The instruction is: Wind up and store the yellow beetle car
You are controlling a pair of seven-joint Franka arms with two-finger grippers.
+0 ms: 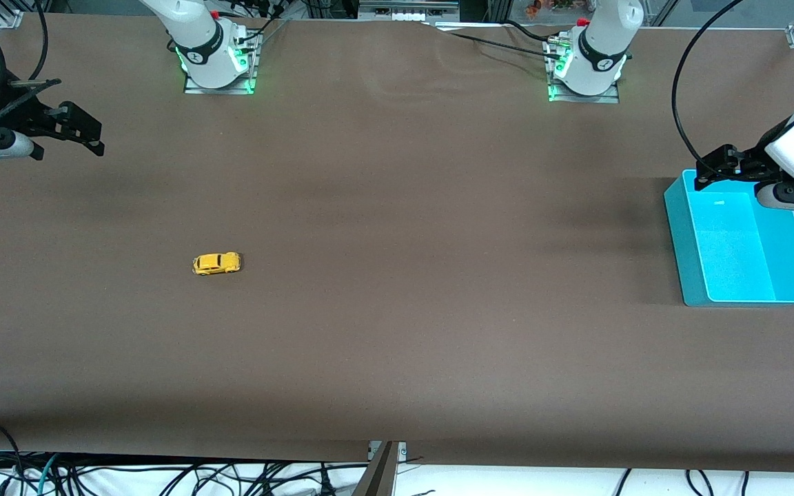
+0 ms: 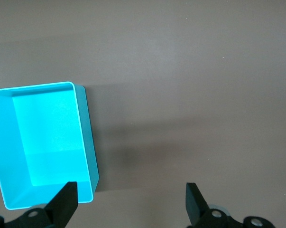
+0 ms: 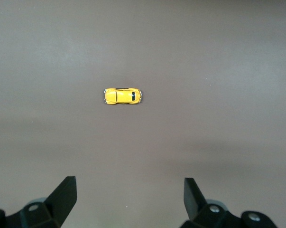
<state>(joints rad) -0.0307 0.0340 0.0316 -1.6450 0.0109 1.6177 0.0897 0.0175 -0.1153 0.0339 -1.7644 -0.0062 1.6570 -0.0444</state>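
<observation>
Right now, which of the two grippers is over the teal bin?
The left gripper, open above the teal bin; the right gripper, also open, hangs over bare table.

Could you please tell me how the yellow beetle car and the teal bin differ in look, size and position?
The yellow beetle car is tiny, rounded and solid; the teal bin is far larger, rectangular and open-topped with nothing in it. The car sits toward the right arm's end of the table, the bin at the left arm's end. Both rest on the table, untouched by either gripper.
</observation>
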